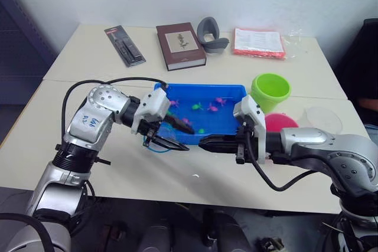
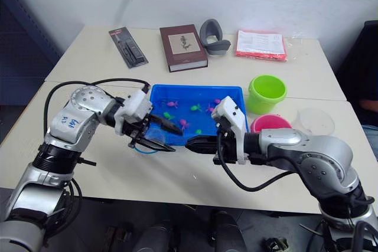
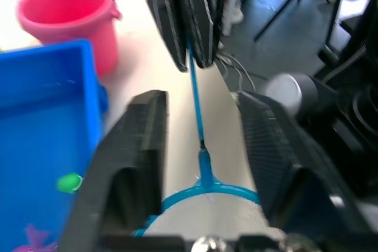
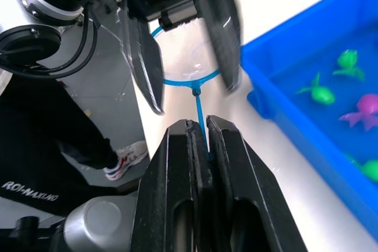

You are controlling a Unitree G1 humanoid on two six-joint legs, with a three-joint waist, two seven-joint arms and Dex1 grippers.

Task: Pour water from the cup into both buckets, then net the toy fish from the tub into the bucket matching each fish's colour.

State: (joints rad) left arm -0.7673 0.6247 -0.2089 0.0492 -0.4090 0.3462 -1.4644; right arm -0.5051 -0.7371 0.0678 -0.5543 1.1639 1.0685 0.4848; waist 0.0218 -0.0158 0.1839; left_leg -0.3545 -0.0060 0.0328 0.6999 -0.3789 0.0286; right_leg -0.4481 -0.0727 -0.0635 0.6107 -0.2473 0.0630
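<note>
The right tool (image 1: pixel 204 143) pinches the thin blue stick of the small round blue-ringed net (image 4: pixel 184 58) between its pressed-together black fingers, just in front of the near rim of the shallow bright blue plastic tub (image 1: pixel 231 90). The left tool (image 1: pixel 174 137) is spread, its fingers either side of the net ring. Tiny pink and green plastic toy fish (image 1: pixel 211 108) lie in the tub. On the pale tabletop (image 1: pixel 88 146), the lime green round bucket (image 1: pixel 270 91) and pink bucket (image 1: pixel 282 123) stand right of the tub, with the clear plastic cup (image 1: pixel 322 118) further right.
</note>
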